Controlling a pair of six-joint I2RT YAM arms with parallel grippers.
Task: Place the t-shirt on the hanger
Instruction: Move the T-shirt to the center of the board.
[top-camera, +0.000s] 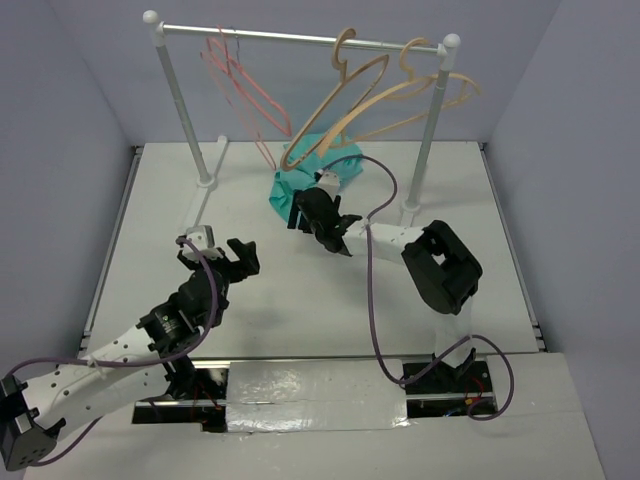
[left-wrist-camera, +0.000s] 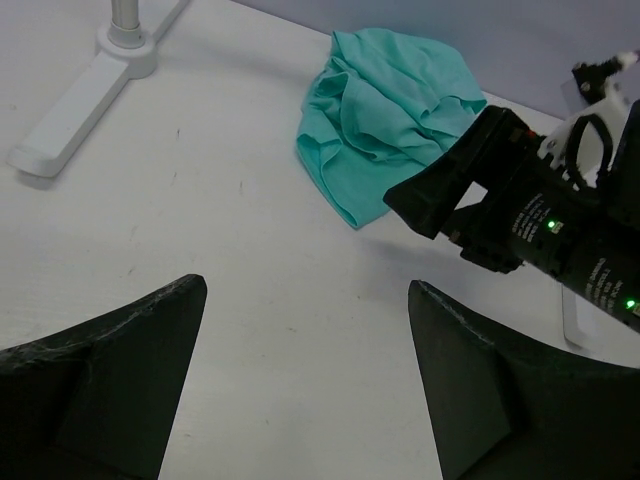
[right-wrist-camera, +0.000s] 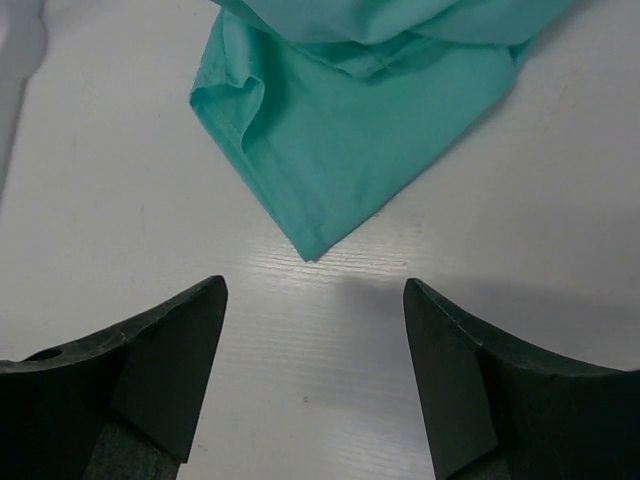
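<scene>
Spanning the back, the rail shows only overhead; wrists see the t-shirt.

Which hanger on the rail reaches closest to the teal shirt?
The darker tan hanger in the middle: its lower tip overlaps the t-shirt in the top view. The cream hanger's lower end overlaps it too.

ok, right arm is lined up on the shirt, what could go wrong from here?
1. The open right pincer faces only one pointed corner of the crumpled teal-green cloth t-shirt. A pinch there may slip off, or lift the shirt still bunched.
2. The tilted tan clothes hanger hangs low over the shirt in the top view, so a lift could snag it.
</scene>
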